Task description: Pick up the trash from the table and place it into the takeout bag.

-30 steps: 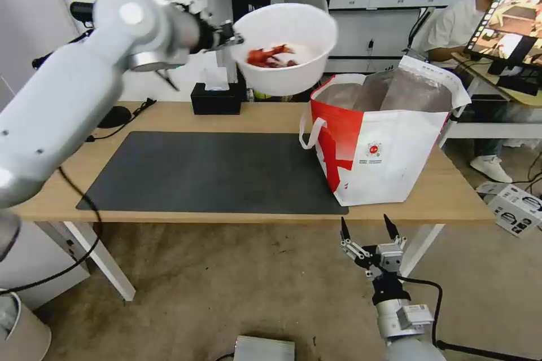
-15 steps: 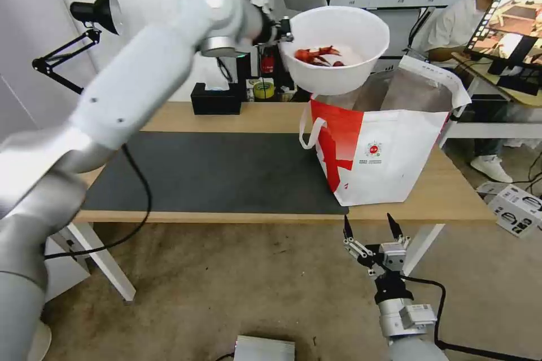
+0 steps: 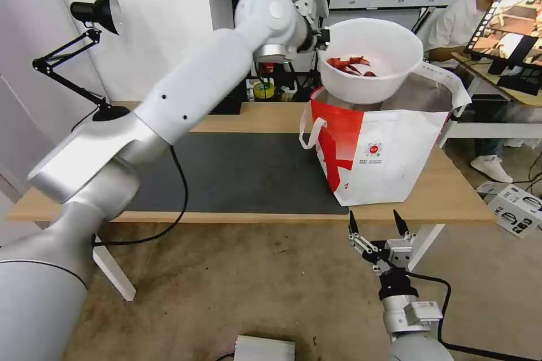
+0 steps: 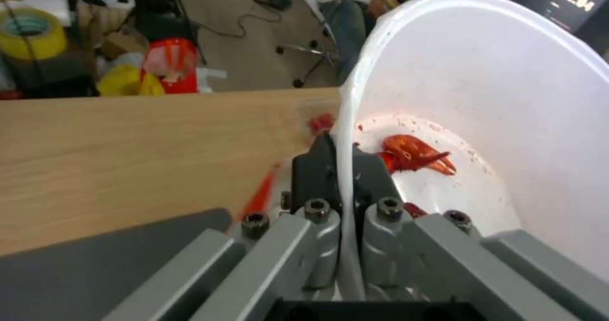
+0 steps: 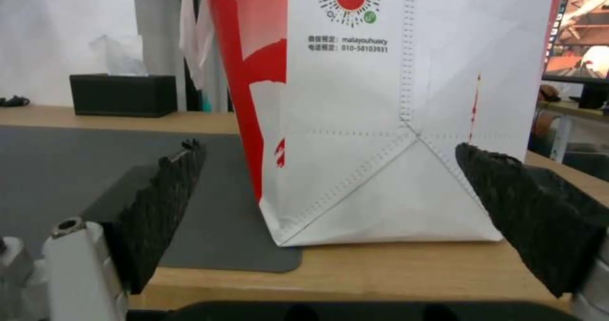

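In the upper centre of the head view, the left gripper (image 3: 323, 39) is clamped on the left rim of a white bowl of red crayfish shells (image 3: 370, 67), one finger inside the wall and one outside. The bowl hangs level, directly over the open foil-lined mouth of the takeout bag (image 3: 384, 146), which stands at the right end of the table (image 3: 254, 115); its base sits just above the bag's left rim, so the drop looks to run straight down. At the lower right, the right gripper (image 3: 377, 224) waits below the table edge, fingers spread wide and empty
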Robot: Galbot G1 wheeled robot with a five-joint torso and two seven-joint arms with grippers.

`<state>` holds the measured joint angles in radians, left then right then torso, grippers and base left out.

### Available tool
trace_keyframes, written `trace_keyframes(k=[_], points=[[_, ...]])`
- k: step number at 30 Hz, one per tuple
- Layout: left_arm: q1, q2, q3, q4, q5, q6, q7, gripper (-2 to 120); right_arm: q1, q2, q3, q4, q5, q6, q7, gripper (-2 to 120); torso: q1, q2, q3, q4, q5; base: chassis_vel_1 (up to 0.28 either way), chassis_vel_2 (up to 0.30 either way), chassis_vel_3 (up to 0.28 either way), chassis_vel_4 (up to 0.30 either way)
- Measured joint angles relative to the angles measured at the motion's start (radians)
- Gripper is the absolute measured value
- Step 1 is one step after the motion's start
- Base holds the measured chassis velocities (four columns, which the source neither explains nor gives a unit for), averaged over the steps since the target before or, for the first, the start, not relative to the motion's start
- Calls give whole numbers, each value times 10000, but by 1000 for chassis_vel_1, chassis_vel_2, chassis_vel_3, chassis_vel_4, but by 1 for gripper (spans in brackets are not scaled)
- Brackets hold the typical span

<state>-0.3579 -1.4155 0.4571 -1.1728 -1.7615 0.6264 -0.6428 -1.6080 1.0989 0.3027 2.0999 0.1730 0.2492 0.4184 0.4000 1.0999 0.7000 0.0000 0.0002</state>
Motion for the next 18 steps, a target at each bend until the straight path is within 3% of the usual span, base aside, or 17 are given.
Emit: trace_keyframes(k=[18], points=[[350, -564, 645, -157, -4, -43, -93, 0, -60, 93, 44, -5, 3, 2, 6, 97, -1, 1, -1, 0, -1, 0, 0, 0, 0]])
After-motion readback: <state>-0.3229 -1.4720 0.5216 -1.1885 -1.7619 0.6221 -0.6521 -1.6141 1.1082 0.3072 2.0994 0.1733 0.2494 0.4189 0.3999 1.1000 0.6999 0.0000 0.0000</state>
